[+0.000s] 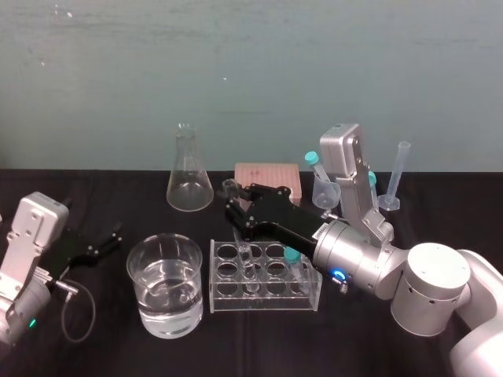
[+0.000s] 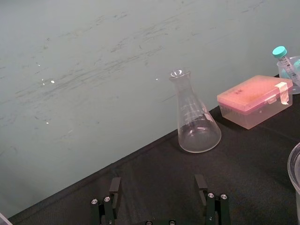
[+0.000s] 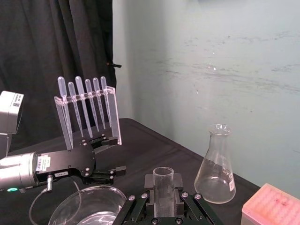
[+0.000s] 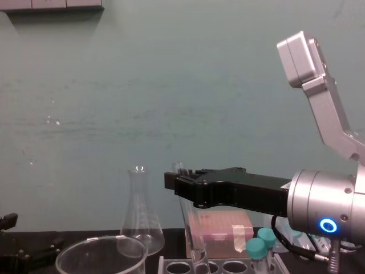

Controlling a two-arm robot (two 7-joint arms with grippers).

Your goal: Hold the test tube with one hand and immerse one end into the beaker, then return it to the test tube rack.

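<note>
The right gripper (image 3: 163, 188) has its black fingers pinched on the test tube (image 4: 189, 228), gripping it just below the open mouth. The tube is slim, clear glass with a plain round lip. Its long axis is near upright with the mouth up, and in the chest view it leans slightly, the lower end set further right than the top. That lower end reaches down to the test tube rack (image 1: 263, 303), at a hole near the rack's left end; how deep it sits I cannot tell. The rack is a pale, see-through block with rows of round holes, and short teal-capped tubes (image 1: 292, 255) stand at its right end.

Just left of the rack stands the beaker (image 1: 130, 263), a wide, low, thick-rimmed glass holding clear liquid, apart from the tube. Behind it is a conical flask (image 1: 189, 174) with a narrow neck, and behind the rack a pink box (image 1: 267, 173) with a strip of tape. A thin graduated cylinder (image 1: 396, 177) stands far right on the black cloth (image 1: 118, 188).

The left gripper (image 2: 158, 186) rests low at the table's left, near the beaker, with its fingers spread and nothing between them. In the right wrist view a clear stand of pipettes (image 3: 86, 107) rises beyond it.
</note>
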